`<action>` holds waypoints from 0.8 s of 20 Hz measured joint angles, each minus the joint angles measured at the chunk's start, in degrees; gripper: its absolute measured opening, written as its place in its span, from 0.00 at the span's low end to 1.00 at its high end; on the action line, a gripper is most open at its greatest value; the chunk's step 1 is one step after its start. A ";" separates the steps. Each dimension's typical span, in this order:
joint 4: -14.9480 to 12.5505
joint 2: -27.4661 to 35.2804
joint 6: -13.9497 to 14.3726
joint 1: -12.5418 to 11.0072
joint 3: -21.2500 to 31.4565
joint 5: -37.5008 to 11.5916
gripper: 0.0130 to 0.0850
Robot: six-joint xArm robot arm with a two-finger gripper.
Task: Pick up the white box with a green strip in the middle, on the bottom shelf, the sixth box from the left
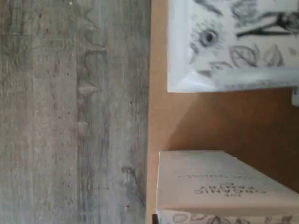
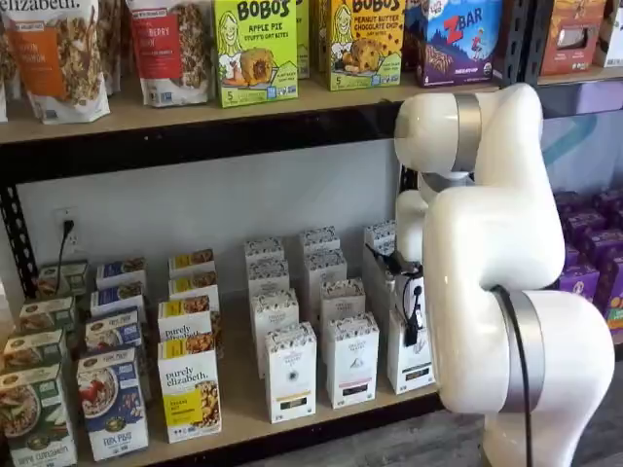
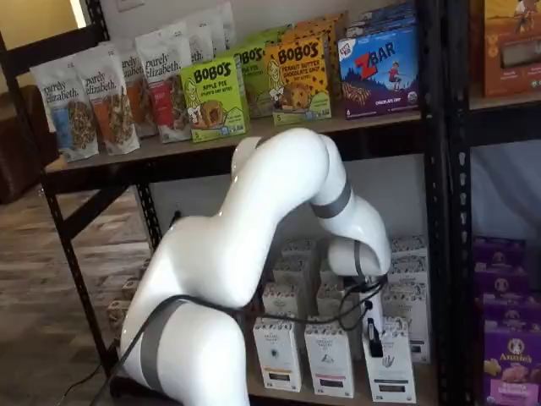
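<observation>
The white box (image 2: 411,356) (image 3: 389,369) stands at the right end of the front row on the bottom shelf (image 2: 243,413) (image 3: 423,385). It is a tall white carton with a dark speckled band at its top. My gripper (image 2: 414,316) (image 3: 372,330) reaches down over its top edge, and its black fingers are closed on the carton's upper part. The white arm hides the box's right side in a shelf view. The wrist view shows two pale cartons (image 1: 233,42) (image 1: 224,182) on the shelf board; I cannot tell which is the held one.
More white cartons (image 2: 351,360) (image 2: 291,373) stand close to its left, with rows behind. Yellow-and-white boxes (image 2: 190,389) sit further left. Purple boxes (image 3: 507,355) fill the rack past a black upright (image 3: 439,211). The upper shelf (image 2: 255,102) hangs overhead.
</observation>
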 joint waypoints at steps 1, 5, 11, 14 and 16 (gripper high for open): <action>-0.56 -0.70 0.63 0.09 1.21 -0.49 0.50; -3.93 -5.10 4.30 0.52 8.98 -4.22 0.50; -8.79 -14.04 9.57 0.87 22.98 -9.67 0.50; -7.31 -18.62 9.37 2.07 28.49 -9.31 0.50; -6.97 -21.45 9.81 2.81 31.89 -9.63 0.50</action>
